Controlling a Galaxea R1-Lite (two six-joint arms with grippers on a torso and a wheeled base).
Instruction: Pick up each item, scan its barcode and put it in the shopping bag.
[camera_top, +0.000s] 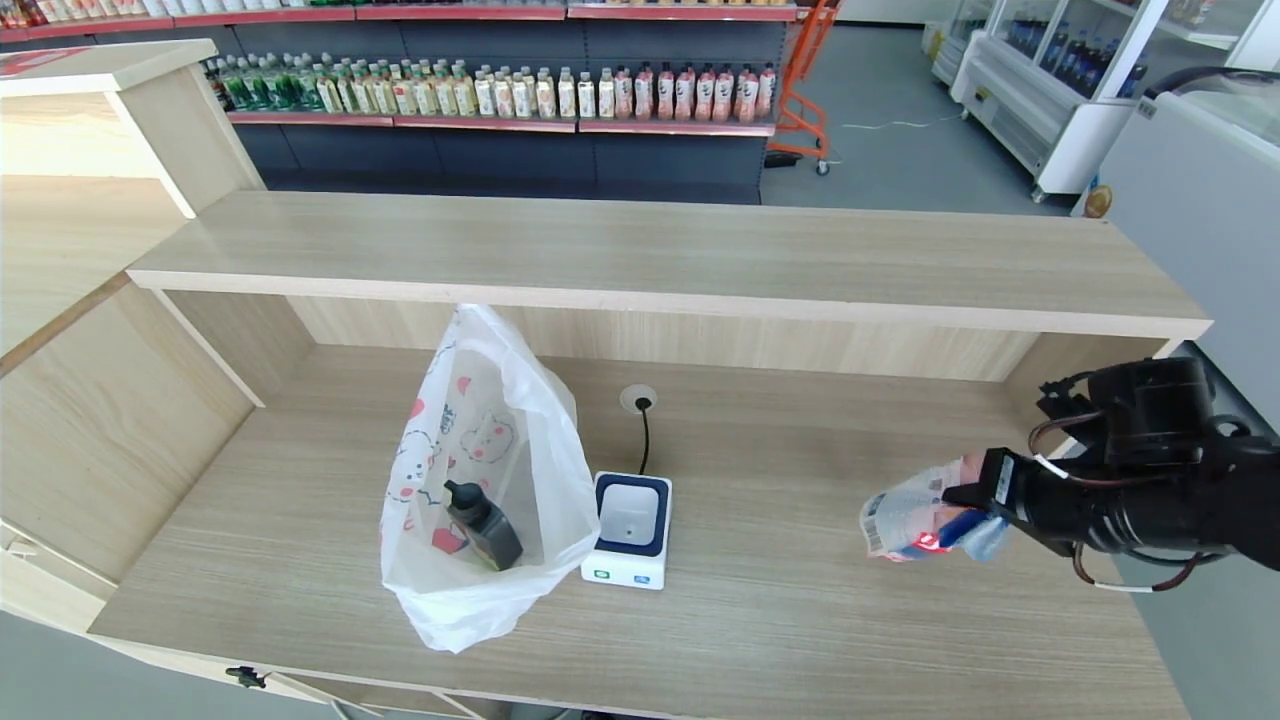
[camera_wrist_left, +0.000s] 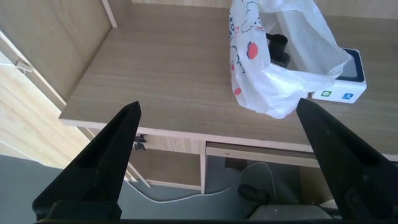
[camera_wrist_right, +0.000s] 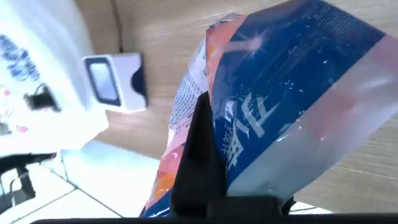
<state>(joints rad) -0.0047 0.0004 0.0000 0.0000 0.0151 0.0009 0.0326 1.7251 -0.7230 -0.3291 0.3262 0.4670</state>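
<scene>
Fingers (camera_top: 978, 490) on my right arm clamp a snack packet (camera_top: 905, 520) above the tabletop (camera_top: 800, 620), right of the scanner (camera_top: 628, 528), barcode end toward it, I judge for scanning. Left fingers (camera_wrist_left: 106, 168) spread wide, empty.

free: counter (camera_top: 800, 620) right of scanner (camera_top: 628, 530) | blocked: shopping bag (camera_top: 480, 440) just beside scanner's left | back: raised ledge (camera_top: 700, 250) along wall

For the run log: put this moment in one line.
right gripper: holds packet | left gripper: open | shopping bag: holds dark bottle | scanner: beside bag
</scene>
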